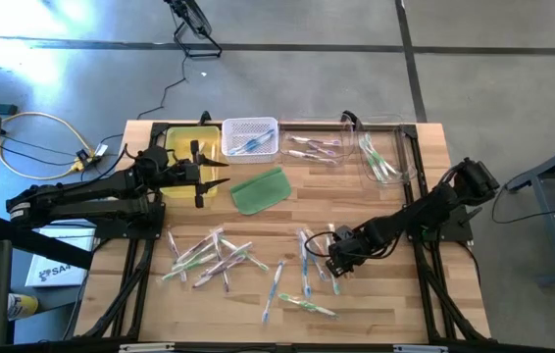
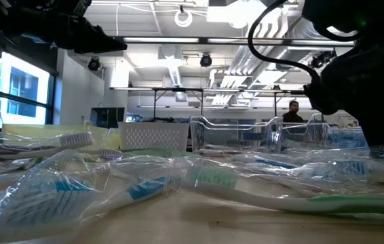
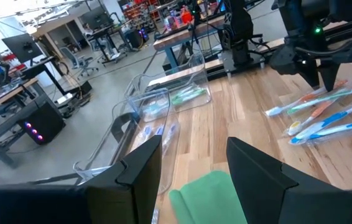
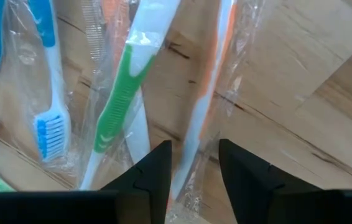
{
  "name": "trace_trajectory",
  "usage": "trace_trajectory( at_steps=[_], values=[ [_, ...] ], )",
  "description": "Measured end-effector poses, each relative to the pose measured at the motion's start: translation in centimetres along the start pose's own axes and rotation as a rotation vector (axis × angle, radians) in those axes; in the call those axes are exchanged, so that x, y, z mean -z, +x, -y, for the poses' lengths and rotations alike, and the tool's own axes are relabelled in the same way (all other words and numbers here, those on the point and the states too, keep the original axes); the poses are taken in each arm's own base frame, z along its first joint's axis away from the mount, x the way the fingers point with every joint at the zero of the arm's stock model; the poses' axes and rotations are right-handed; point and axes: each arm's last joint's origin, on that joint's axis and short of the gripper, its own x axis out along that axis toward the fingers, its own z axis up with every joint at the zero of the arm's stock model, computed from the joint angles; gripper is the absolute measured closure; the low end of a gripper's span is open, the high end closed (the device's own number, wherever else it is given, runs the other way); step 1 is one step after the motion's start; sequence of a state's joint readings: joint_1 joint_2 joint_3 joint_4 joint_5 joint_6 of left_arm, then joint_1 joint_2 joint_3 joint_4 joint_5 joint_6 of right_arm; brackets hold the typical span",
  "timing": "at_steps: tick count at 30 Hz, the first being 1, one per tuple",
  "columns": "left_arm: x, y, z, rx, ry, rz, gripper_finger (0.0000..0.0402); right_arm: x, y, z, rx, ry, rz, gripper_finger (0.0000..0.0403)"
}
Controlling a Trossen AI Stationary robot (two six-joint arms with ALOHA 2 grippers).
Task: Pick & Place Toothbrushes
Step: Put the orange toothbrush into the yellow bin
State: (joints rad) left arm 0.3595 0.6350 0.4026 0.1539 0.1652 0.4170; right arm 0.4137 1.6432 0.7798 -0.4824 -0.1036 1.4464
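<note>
Many wrapped toothbrushes lie flat on the wooden table in two loose heaps, one left (image 1: 209,260) and one right (image 1: 307,279). My right gripper (image 1: 336,263) points down into the right heap. In the right wrist view it (image 4: 194,163) is open, with an orange-and-white toothbrush (image 4: 202,106) in its clear wrapper running between the fingers. A green-handled toothbrush (image 4: 123,99) lies beside it. My left gripper (image 1: 214,176) hangs open and level over the yellow bin, pointing toward the green pad (image 1: 260,189), with nothing between its fingers (image 3: 191,168). My right gripper comes from above, pointing down, with one finger (image 4: 157,171) on each side of the orange-and-white toothbrush's handle (image 4: 191,146) and the fingers lying across it. The toothbrush lies flat on the table. I cannot tell whether the fingers touch its wrapper.
Along the far edge stand a yellow bin (image 1: 187,147), a white mesh basket (image 1: 250,137) holding blue toothbrushes, and two clear trays (image 1: 312,147) (image 1: 387,157) with more toothbrushes. Bare wood shows in the table's middle (image 1: 376,196). A person stands far off in the room (image 2: 294,112).
</note>
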Motion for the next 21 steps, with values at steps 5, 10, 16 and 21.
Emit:
trace_trajectory(
  at_steps=[5,10,16,21],
  values=[
    [0.0,0.0,0.0,-0.001,0.001,0.000,0.0226,0.0,0.1,0.2,0.015,-0.006,-0.001,0.0332],
    [0.0,0.0,0.0,-0.004,0.000,-0.002,0.0226,0.0,-0.2,0.3,0.011,-0.054,0.000,0.0385],
    [0.0,0.0,0.0,-0.004,-0.002,-0.002,0.0226,0.2,-1.8,0.7,-0.004,-0.067,0.037,0.0389],
    [0.0,0.0,0.0,-0.005,-0.001,0.003,0.0226,0.4,-4.4,1.5,-0.016,-0.064,0.092,0.0389]
  ],
)
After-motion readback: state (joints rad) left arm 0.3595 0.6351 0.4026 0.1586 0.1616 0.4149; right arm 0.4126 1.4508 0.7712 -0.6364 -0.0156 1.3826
